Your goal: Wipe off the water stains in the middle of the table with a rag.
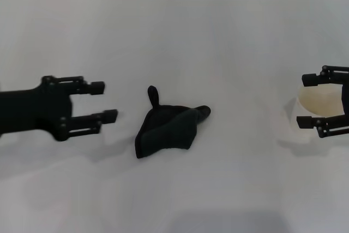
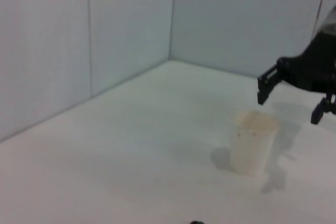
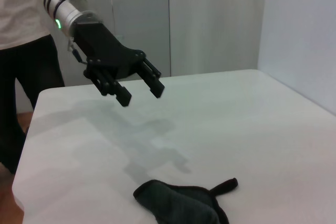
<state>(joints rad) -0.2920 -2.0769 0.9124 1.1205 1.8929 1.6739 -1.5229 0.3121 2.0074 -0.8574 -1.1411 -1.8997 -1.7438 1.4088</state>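
The black rag [image 1: 166,129] lies crumpled in the middle of the white table [image 1: 218,42], its loop tab pointing away from me. It also shows in the right wrist view [image 3: 181,203]. No orange-brown water stain shows in any view. My left gripper [image 1: 104,101] is open and empty, hovering just left of the rag and apart from it. It also shows in the right wrist view [image 3: 140,94]. My right gripper [image 1: 305,100] is open at the far right, held above a pale cup [image 1: 322,107]. In the left wrist view the right gripper [image 2: 290,103] hangs above and behind the cup [image 2: 253,142].
Light walls enclose the table's far side and corner [image 2: 170,59]. A person in a white top and dark trousers [image 3: 21,51] stands beyond the table edge on my left side.
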